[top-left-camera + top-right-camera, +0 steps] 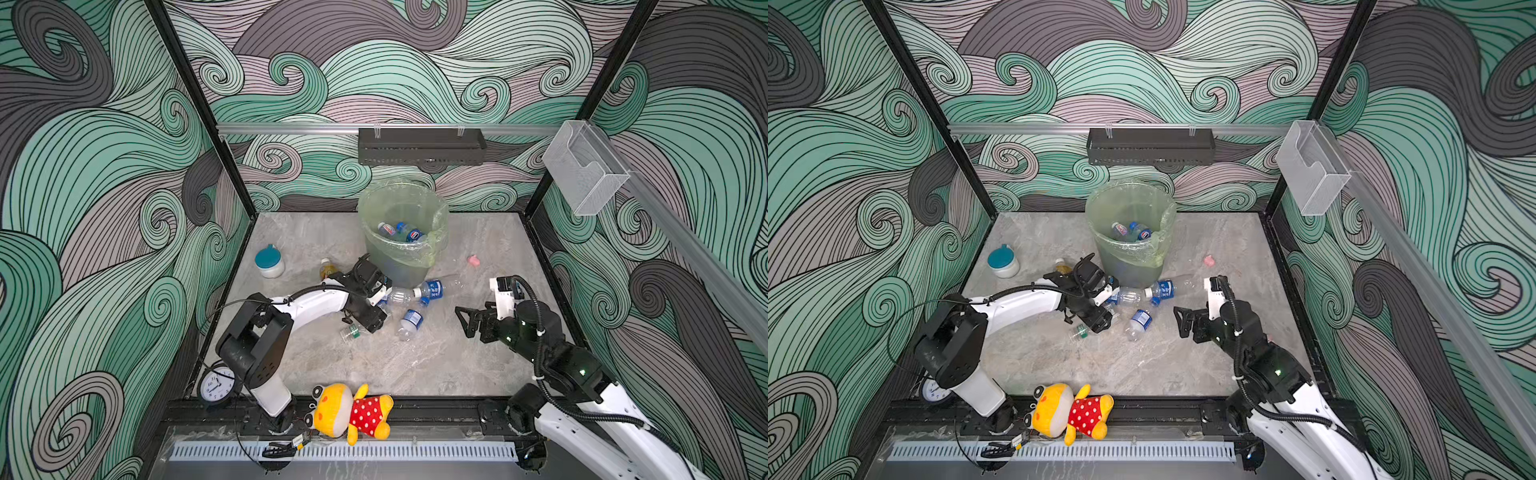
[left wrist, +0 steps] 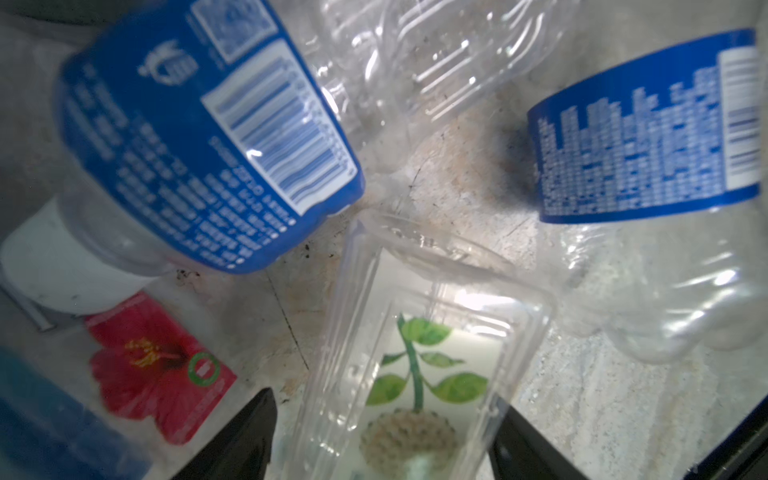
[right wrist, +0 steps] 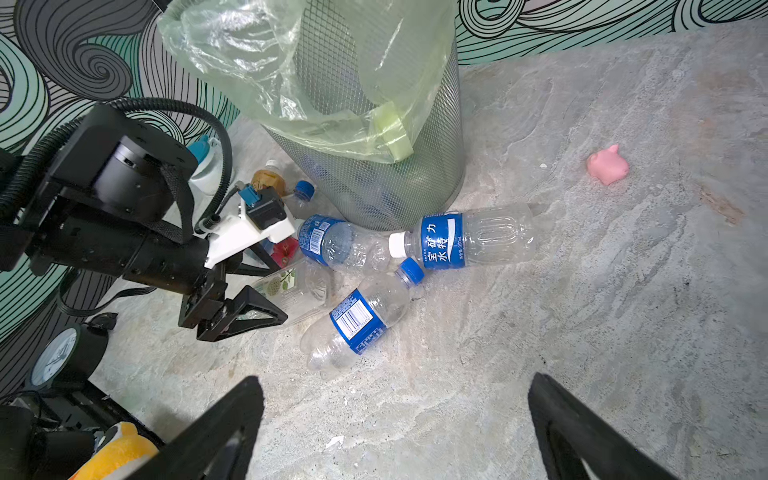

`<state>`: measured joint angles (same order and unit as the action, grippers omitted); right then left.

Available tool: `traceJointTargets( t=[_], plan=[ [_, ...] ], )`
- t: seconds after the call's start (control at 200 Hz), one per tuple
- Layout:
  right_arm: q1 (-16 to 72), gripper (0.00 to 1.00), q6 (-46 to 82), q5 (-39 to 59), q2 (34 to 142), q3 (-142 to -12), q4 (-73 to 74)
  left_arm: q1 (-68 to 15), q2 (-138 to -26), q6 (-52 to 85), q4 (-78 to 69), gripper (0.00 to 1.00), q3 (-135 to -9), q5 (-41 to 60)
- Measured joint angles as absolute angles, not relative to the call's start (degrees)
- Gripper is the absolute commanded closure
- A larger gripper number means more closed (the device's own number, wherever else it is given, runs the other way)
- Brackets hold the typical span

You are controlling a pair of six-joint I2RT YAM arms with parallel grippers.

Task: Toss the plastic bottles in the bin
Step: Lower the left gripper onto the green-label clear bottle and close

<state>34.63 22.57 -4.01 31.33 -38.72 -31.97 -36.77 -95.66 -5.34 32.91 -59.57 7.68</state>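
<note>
- Reaching low into the pile at the foot of the bin (image 1: 399,266), your left gripper (image 3: 286,295) straddles a clear leaf bottle (image 2: 415,353) lying on the table (image 1: 415,365). Whether the jaws press on it cannot be told.
- Your right gripper (image 1: 467,322) hangs released and empty, well apart from the pile.
- A few bottles (image 1: 409,232) lie inside the bin. On the table, a white-cap bottle (image 1: 432,289) lies at the bin's foot, a blue-cap bottle (image 1: 411,322) just beside the leaf bottle, and an amber bottle (image 1: 327,269) beyond the left arm.
- The step in hand looks like the grasp. Close gently across the leaf bottle's flat sides, because thin plastic will likely buckle or squirt free.
- Lift straight up, or the neighbours crowding it may roll off.
- Carry it well over the tall rim and the loose bag before you let go.
- The table is a smooth grey stone-look slab, so round bottles will probably roll on it.
- Swirl-patterned walls (image 1: 83,166) close in three sides. A cup (image 1: 269,262), a pink toy (image 1: 473,260), a plush (image 1: 353,411) and a clock (image 1: 216,386) are clutter for you to leave alone.
</note>
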Motion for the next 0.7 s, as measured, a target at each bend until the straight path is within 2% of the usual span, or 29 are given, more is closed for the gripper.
traceJointTargets(
  t=[0.39, 0.701],
  plan=[
    [34.61, 0.0, 22.83, -4.54, 31.29, -38.68, -32.14, -38.09, -97.76, -4.67, 32.1, 0.45, -59.88, 6.79],
    [34.48, 0.0, 22.81, -4.86, 31.42, -38.54, -32.16, -39.11, -96.14, -2.92, 30.76, 0.51, -58.15, 6.39]
  ],
)
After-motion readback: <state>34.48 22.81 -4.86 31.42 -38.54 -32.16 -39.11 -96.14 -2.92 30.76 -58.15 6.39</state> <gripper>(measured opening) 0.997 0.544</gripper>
